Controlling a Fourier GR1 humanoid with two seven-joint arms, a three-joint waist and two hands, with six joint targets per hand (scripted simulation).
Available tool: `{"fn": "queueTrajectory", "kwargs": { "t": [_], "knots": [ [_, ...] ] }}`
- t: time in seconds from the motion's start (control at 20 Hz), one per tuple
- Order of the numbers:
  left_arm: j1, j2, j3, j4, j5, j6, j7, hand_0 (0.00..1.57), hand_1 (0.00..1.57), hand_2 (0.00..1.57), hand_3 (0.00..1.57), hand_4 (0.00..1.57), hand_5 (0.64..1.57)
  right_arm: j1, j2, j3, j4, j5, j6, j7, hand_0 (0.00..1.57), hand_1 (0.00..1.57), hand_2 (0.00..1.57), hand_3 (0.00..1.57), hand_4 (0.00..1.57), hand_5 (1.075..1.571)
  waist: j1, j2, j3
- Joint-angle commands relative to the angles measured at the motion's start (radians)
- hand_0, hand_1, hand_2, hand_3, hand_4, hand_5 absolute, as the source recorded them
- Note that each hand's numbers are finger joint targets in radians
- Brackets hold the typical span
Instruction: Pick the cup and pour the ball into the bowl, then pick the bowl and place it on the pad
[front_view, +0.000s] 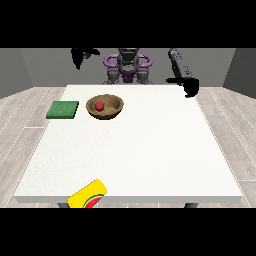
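Where the table (150, 160) ends nearest the camera, we note the yellow cup (89, 195) lying on its side at the very edge, partly overhanging, with no hand near it. Farther back we find the wooden bowl (105, 107) upright with the red ball (99, 106) inside, so we judge the pour complete. Just beside the bowl, toward the view's left, lies the green pad (63, 109), bare; moving the bowl onto it remains. At the far side, the hand at the view's left (80, 56) hangs raised behind the table, well apart from the bowl. The hand at the view's right (188, 86) hovers over the far corner. We cannot tell either hand's finger position.
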Motion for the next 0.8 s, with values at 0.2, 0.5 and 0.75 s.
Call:
{"fn": "queueTrajectory", "kwargs": {
  "t": [0.2,0.5,0.75],
  "knots": [
    [-0.134,0.264,0.066,0.03,0.076,-0.193,0.14,0.0,0.0,0.0,0.0,0.0,1.525,-0.069,0.019,-0.014,0.174,0.006,-0.002,-0.072,0.0,0.0,0.0,0.0,0.47,1.569,0.011,0.085,0.0061],
    [-0.224,0.371,0.058,-0.027,0.061,-0.175,0.272,0.0,0.0,0.0,0.0,0.0,1.522,-0.038,0.064,-0.04,0.416,-0.046,0.088,-0.272,0.0,0.0,0.0,0.0,0.4,1.569,-0.01,0.098,0.0077],
    [-0.239,0.414,0.069,-0.048,0.083,-0.19,0.341,0.0,0.0,0.0,0.0,0.0,1.533,-0.07,0.051,-0.081,0.616,-0.053,0.12,-0.35,0.0,0.0,0.0,0.0,0.34,1.571,-0.007,0.065,0.0066]
  ]
}}
